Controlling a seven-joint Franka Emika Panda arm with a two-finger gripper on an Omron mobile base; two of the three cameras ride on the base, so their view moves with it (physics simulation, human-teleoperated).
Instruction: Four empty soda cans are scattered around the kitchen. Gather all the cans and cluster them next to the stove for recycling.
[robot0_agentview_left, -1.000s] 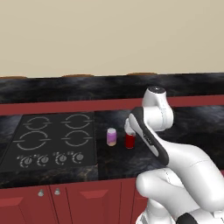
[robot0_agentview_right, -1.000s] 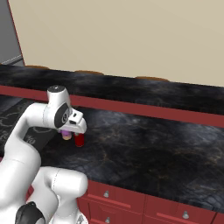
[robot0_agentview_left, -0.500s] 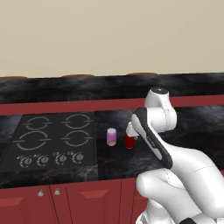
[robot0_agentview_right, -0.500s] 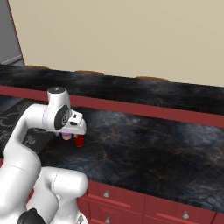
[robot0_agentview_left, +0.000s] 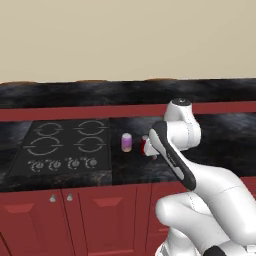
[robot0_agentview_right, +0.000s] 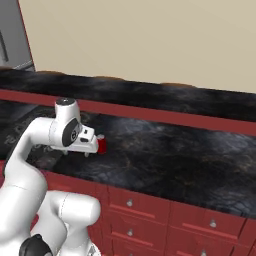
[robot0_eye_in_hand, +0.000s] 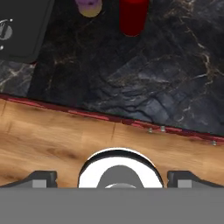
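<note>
A purple soda can (robot0_agentview_left: 127, 142) stands on the black counter just right of the stove (robot0_agentview_left: 65, 145). A red soda can (robot0_agentview_left: 144, 146) stands upright beside it, partly behind my forearm. In the right base view the red can (robot0_agentview_right: 102, 145) is just past my hand, and my gripper (robot0_agentview_right: 87, 151) hangs close to it, apart. In the hand view my gripper (robot0_eye_in_hand: 114, 179) is open, its fingertips (robot0_eye_in_hand: 43, 177) wide apart with nothing between them. The red can (robot0_eye_in_hand: 133, 15), the purple can (robot0_eye_in_hand: 89, 6) and a corner of the stove (robot0_eye_in_hand: 22, 30) lie ahead. The counter's front edge lies below me.
Dark red cabinet doors and drawers (robot0_agentview_right: 150, 210) run under the black marbled counter (robot0_agentview_right: 190, 160), which stretches away to the right. A raised ledge (robot0_agentview_left: 100, 92) lines the back. Wood floor (robot0_eye_in_hand: 52, 140) shows below the counter edge. A grey fridge (robot0_agentview_right: 10, 40) stands far left.
The whole scene has slid upward in both base views, so the base has backed off a little. My open gripper has drawn slightly away from the red can, which stays standing.
</note>
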